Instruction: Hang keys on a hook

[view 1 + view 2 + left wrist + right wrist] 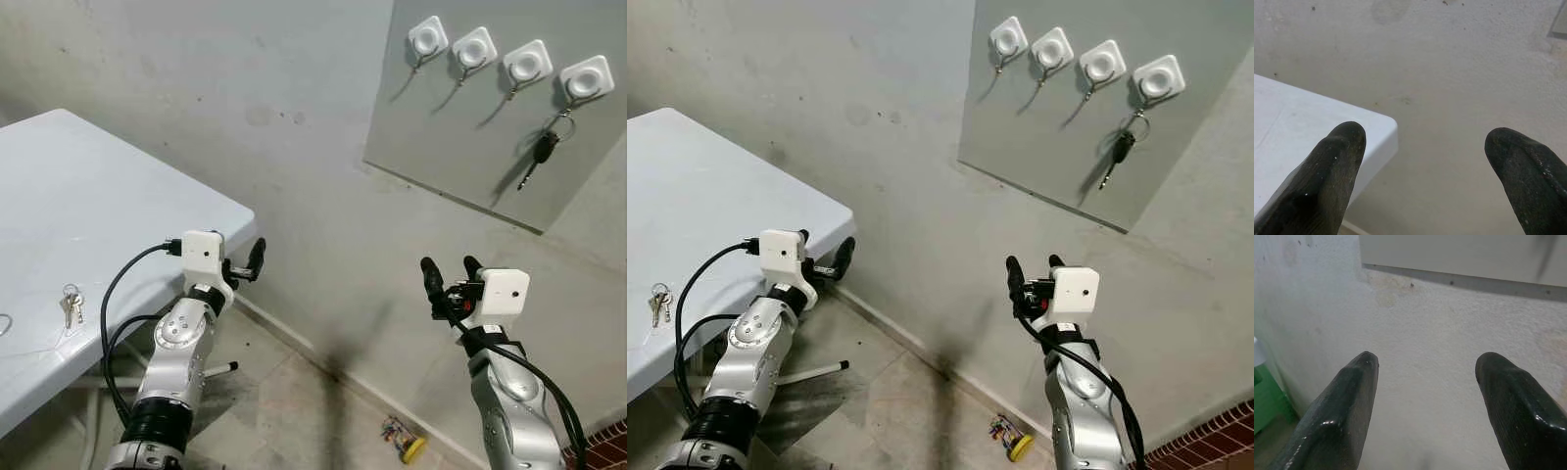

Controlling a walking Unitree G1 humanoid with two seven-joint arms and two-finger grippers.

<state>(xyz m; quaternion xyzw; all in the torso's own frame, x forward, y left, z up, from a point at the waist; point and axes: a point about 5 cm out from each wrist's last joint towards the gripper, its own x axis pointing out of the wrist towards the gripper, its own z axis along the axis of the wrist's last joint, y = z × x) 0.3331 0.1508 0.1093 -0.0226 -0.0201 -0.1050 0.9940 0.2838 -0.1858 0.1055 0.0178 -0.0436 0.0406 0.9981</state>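
A grey board (pixel 460 147) on the wall carries several white hooks (pixel 474 48) in a row. A black key (pixel 545 149) hangs by its ring from the rightmost hook (pixel 587 77). A second bunch of keys (pixel 72 305) lies on the white table (pixel 108 196) at the left. My left gripper (pixel 245 264) is open beside the table's corner, right of those keys, holding nothing. My right gripper (pixel 450 273) is open below the board, in front of the wall, and empty. Bare wall shows between its fingers (pixel 1347 401) in the right wrist view.
The plaster wall (pixel 294 127) stands close ahead. A small yellow object (pixel 407 441) lies on the tiled floor by the skirting. A table leg (pixel 220 369) shows under the table. Something green (pixel 1266 401) stands low at the edge of the right wrist view.
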